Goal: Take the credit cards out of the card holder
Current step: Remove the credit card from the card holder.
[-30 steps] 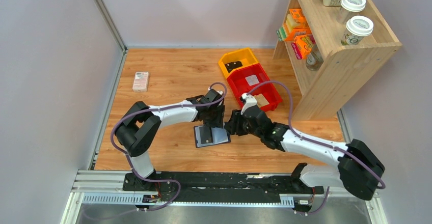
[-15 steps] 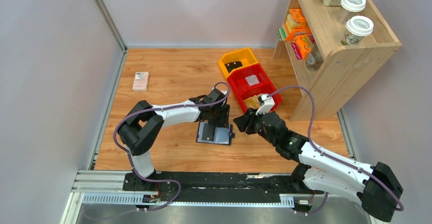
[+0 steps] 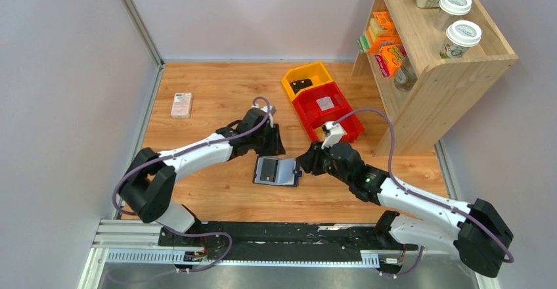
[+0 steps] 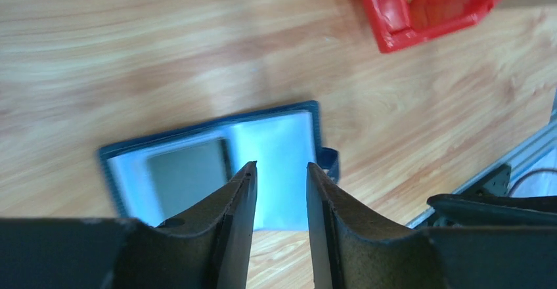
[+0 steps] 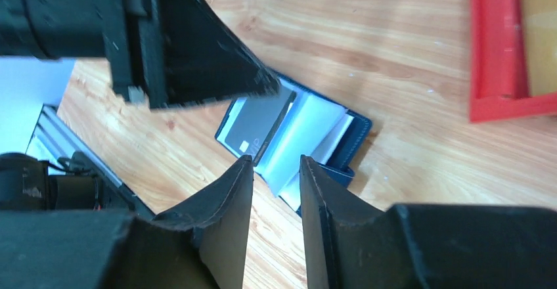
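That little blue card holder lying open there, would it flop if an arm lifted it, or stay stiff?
Probably floppy: the card holder lies open and its pale sleeves fan up loosely. Likely light and flat, so a push should slide it on the smooth wood table, not tip it.

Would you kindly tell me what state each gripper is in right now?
Left gripper: open, empty, near the card holder.
Right gripper: open, holding nothing, beside the card holder.

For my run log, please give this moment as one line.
card holder: open on table | credit card: in pocket | left gripper: open, empty, above holder | right gripper: open, empty, beside holder
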Robot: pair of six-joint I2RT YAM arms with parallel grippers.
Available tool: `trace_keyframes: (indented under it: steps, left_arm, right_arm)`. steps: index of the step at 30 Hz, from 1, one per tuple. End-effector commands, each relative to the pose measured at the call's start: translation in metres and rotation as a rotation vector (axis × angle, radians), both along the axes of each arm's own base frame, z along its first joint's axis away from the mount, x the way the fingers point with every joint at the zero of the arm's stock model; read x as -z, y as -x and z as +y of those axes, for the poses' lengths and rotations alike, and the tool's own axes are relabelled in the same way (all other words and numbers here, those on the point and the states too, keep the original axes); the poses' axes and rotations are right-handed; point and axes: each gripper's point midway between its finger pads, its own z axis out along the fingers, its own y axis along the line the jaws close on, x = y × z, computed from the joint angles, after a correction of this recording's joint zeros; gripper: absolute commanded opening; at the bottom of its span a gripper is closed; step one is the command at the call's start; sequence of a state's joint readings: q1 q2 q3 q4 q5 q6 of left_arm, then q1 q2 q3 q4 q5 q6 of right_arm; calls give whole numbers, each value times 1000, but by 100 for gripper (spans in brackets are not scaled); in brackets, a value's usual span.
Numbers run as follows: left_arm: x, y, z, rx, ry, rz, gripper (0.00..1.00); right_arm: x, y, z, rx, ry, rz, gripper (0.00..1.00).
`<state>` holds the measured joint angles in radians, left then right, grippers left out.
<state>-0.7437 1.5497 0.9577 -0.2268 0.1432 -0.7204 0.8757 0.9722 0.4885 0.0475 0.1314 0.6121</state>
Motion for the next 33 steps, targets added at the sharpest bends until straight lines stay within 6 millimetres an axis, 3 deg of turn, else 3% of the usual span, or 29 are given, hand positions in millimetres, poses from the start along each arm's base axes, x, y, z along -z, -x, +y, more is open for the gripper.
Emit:
trace_keyframes:
  steps: [1,2,7,9,12,22,28,33]
  left_arm:
    - [-7,-7,47,-120,12,13,41]
    - [-13,-6,54,-132,23,2,40]
    - [5,8,96,-165,-85,18,41]
    - [8,12,101,-168,-76,29,42]
    - [14,18,98,-145,-56,56,42]
    - [44,23,82,-81,-32,156,41]
    - [61,29,84,-81,-54,197,38]
    - [72,36,90,-89,-74,228,33]
  right_arm:
    - [-29,3,44,-168,-75,-19,34]
    - [-28,4,52,-200,-72,-6,34]
    - [-18,-5,95,-255,-40,85,32]
    - [4,-11,103,-229,-13,163,30]
    - [36,-15,104,-163,3,256,31]
    - [90,-21,82,1,45,409,42]
    - [103,-21,91,-47,8,441,42]
    - [93,-23,104,-116,-40,398,41]
